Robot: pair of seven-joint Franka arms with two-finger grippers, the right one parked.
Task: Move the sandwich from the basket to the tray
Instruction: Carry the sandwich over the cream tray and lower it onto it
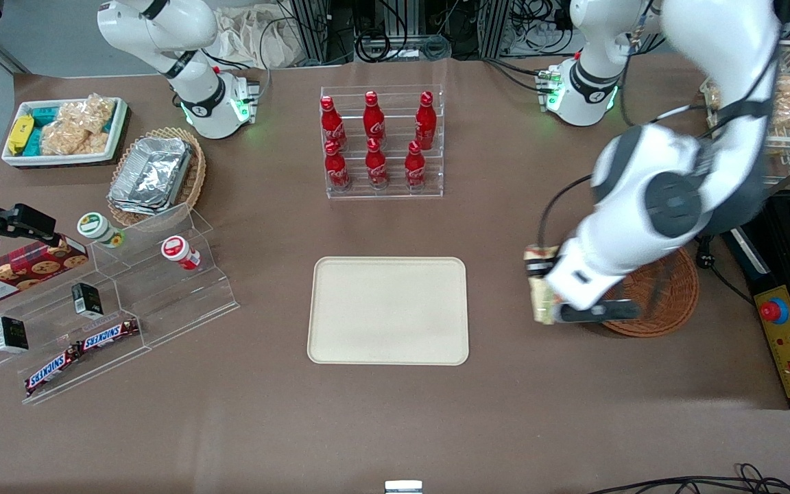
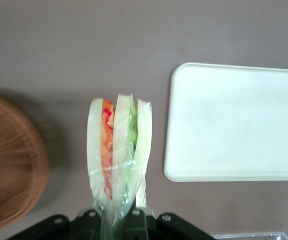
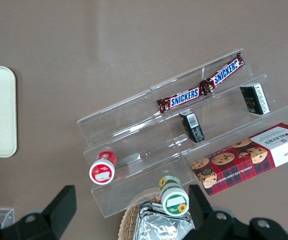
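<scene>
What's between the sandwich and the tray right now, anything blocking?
Nothing visible. The claw holds the sandwich above bare table between the basket and the tray. The tray is empty.

Sandwich: pale bread, orange, red, green layers, clear wrap. Basket: reddish-brown weave. Tray: plain cream. Gripper: black. Table: brown.

Brown table, cabled floor edge
</scene>
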